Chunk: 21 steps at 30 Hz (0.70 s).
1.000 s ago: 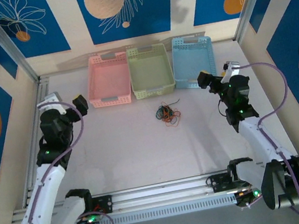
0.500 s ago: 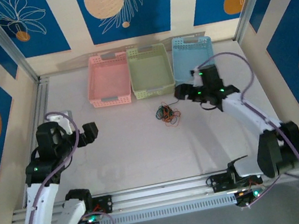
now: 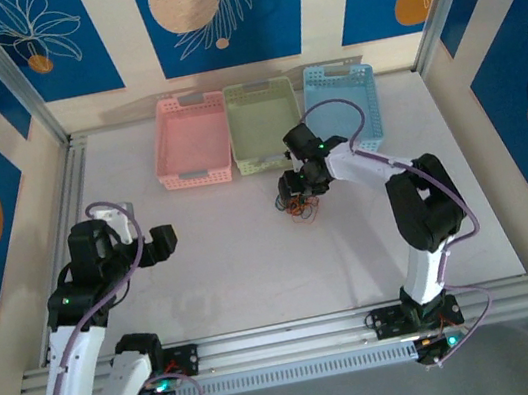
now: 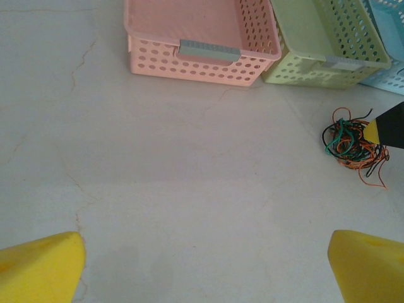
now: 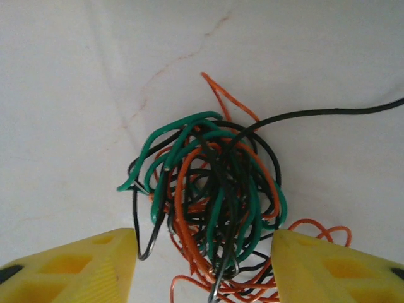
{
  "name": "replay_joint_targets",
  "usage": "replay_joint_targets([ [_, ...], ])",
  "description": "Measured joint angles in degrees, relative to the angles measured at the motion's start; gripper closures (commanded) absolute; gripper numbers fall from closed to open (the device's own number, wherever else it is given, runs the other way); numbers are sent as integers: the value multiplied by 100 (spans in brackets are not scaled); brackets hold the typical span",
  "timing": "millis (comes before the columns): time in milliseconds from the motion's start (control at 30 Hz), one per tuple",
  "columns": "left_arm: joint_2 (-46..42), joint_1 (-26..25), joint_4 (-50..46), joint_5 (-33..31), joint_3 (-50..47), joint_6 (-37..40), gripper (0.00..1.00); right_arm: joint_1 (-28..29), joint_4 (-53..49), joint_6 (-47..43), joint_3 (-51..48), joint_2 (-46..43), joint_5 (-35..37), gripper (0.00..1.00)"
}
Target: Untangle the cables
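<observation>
The right hand (image 5: 202, 252) has swung in over the cables (image 5: 211, 189), its fingers (image 5: 76, 265) spread either side of the tangle. This looks like the first grasp, and next it likely must pinch one strand. The left hand (image 3: 160, 243) waits, spread wide.

arms (image 3: 368, 166): white links, black joints | arm cables (image 3: 329, 103): lilac | end effector fingers (image 5: 69, 262): yellow wedges

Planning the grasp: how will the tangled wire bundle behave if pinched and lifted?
The cables look thin and looped, so probably floppy and light. Intertwined, they would likely lift as one clump, ends trailing. On the smooth table, a push would probably slide them.
</observation>
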Motion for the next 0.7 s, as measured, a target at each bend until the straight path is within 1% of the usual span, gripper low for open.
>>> replay_joint_targets([
  [33,0,0,0,4,-2,13,2,2,-50,-22,66,55,55,51],
  [133,0,0,0,24,-4,31,2,24,-125,-70,210,199,179,66],
  [200,0,0,0,44,-4,31,2,28,-144,-103,216,227,216,72],
  [233,0,0,0,52,-4,33,2,37,-162,-122,216,227,225,78],
  [433,0,0,0,61,-4,33,2,83,-101,-291,177,199,177,100],
  [567,0,0,0,63,-4,33,2,201,74,-566,-146,-96,-87,100],
  [700,22,0,-2,151,-4,35,3,393,389,-846,-927,-901,-721,100],
])
